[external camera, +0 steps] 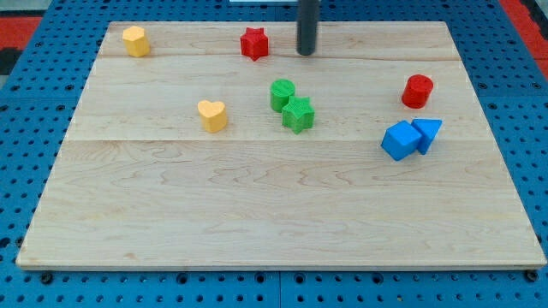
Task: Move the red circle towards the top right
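Red circle (418, 91): sits right, well apart from your tip (306, 52).
Approach: swing round its near-left side, then push far-right.
Claw: none fitted, only a rod.

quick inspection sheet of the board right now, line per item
surface: pale wooden board on a blue pegboard
job's things: red circle at the view's right, standing apart above the blue blocks
clutter: red star; yellow hexagon; yellow heart; green circle touching green star; blue cube touching blue triangle
grippers: none; my tip right of the red star, far left of the red circle
cables: nothing seen
surroundings: red matting at the top corners
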Motion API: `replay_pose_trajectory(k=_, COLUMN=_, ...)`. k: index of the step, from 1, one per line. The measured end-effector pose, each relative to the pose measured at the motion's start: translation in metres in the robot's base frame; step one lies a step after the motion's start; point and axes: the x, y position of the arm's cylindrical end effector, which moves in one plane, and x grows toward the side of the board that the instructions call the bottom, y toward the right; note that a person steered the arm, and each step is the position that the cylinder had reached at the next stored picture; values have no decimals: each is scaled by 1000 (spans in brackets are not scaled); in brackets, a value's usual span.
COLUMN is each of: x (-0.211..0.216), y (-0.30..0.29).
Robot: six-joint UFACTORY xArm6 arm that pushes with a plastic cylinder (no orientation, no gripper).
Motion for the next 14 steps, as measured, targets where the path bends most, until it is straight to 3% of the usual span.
replay_pose_trajectory(k=2, x=20, y=173)
replay_pose_trajectory(k=3, x=86, y=230)
replay_pose_trajectory(k=4, x=124, y=207)
replay_pose_trajectory(k=6, x=82, y=134)
replay_pose_trajectory(k=7, x=103, y=158)
replay_pose_trajectory(k=8, x=103, y=102)
replay_pose_trajectory(k=9, x=100, y=87)
replay_pose_trajectory(k=10, x=66, y=87)
replay_pose_trajectory(k=13, x=59, y=18)
replay_pose_trajectory(k=14, x=46, y=19)
